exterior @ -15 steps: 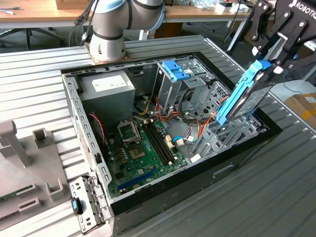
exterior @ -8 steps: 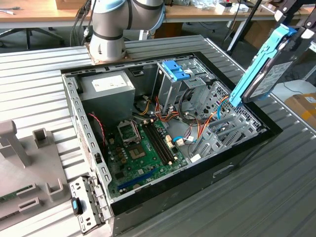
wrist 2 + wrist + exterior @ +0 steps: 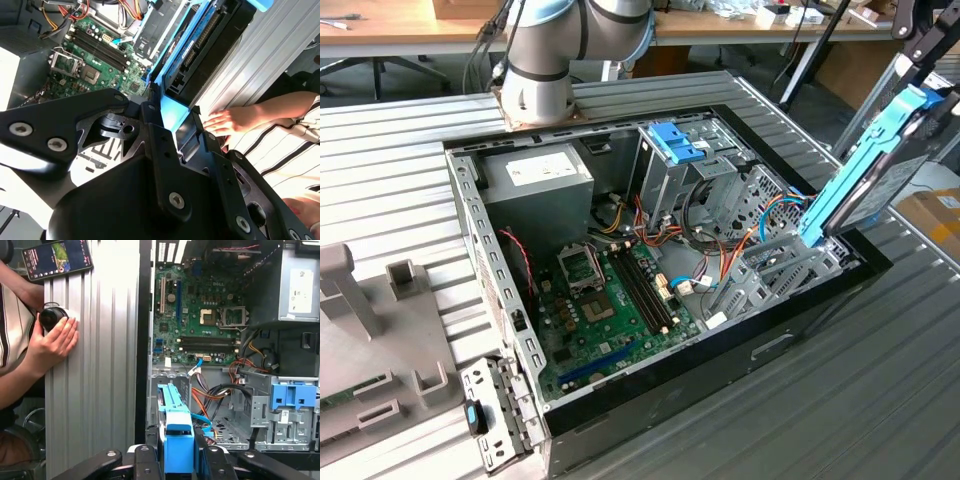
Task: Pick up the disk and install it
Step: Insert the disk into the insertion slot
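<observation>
**Disk held over drive cage, not yet seated**

**Item:** the disk (image 3: 868,170), a grey body in a bright blue carrier.

**Location:** at the exterior view's right, raised and steeply tilted. Its lower end is set just over the metal drive cage (image 3: 790,265) at the right end of the open computer case (image 3: 820,315). Whether that end touches the cage cannot be told.

**Holder:** the pincer (image 3: 179,452) is seen closed on the blue carrier end in both wrist views, with a finger on each side.

**Surroundings:**
- A motherboard (image 3: 610,300) is mounted on the case floor.
- Orange and blue cables (image 3: 770,212) are looped just beside the cage.
- A blue latch (image 3: 675,140) is fitted on a further bay.
- A ribbed metal table (image 3: 880,400) is placed under the case.
- In the first wrist view, a person's hand (image 3: 52,340) is laid on the table beside the case, with a phone (image 3: 57,257) near it.

**Handling note:** the insertion is judged best served if the carrier edges are lined up with the cage rails and the tilt is reduced gradually. The cables are to be kept from being pinched, and a firm grip is advised.
</observation>
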Tool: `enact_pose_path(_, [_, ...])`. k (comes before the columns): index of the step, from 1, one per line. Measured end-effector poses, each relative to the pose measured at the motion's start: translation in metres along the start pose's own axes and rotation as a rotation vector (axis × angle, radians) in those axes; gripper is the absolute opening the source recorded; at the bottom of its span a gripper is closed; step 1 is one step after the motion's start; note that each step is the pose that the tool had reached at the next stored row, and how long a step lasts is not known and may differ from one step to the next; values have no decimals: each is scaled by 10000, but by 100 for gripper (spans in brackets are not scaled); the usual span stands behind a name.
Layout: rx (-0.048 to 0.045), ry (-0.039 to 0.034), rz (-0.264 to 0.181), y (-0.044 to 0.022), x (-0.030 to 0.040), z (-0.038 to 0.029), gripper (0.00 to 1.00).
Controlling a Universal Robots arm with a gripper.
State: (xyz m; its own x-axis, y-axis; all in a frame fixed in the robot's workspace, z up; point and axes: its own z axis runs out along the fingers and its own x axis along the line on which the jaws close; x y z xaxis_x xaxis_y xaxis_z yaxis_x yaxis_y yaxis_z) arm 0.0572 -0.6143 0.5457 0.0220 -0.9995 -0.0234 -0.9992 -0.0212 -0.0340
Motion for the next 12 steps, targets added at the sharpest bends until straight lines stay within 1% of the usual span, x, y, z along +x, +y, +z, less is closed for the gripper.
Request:
enact_pose_path(3, [0,0,0,19,12,83,36])
enact_pose_path(4, [0,-1,-1,25,12,124,36])
enact_pose_path(7, [-1,1,0,26,12,136,36])
enact_pose_path(8, [0,1,0,27,13,164,36])
enact_pose_path(11, [0,1,0,31,13,292,36])
enact_pose_path(12, [0,-2,1,33,-29,334,36])
